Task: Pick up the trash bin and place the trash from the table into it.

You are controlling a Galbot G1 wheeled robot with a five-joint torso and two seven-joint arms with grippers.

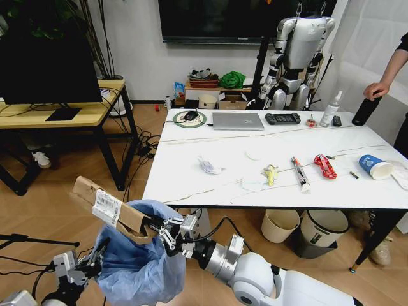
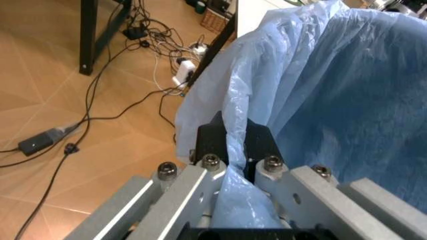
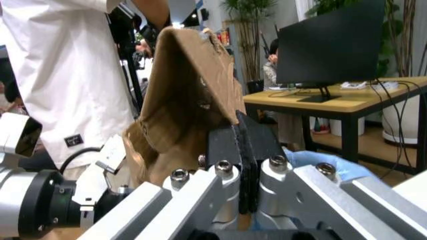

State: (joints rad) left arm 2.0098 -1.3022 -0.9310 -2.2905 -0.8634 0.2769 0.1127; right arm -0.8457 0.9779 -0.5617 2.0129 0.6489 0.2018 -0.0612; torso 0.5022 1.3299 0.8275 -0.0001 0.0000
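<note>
The left gripper [image 2: 235,145] is clamped on the bag rim of the trash bin [image 1: 143,258], held low beside the table [image 1: 191,182]. Over the bin, the right gripper [image 3: 241,150] pinches the flattened cardboard box [image 1: 105,207], its 2 fingers pressed together.

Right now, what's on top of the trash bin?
The flattened cardboard box, held by the right gripper, lies across the trash bin rim. The left gripper pinches the bag edge. The bin's inside is hidden.

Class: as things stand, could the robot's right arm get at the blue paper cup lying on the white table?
Probably not: the right gripper is shut on a flattened brown cardboard box, low beside the table's near-left corner; the blue paper cup lies far across.
</note>
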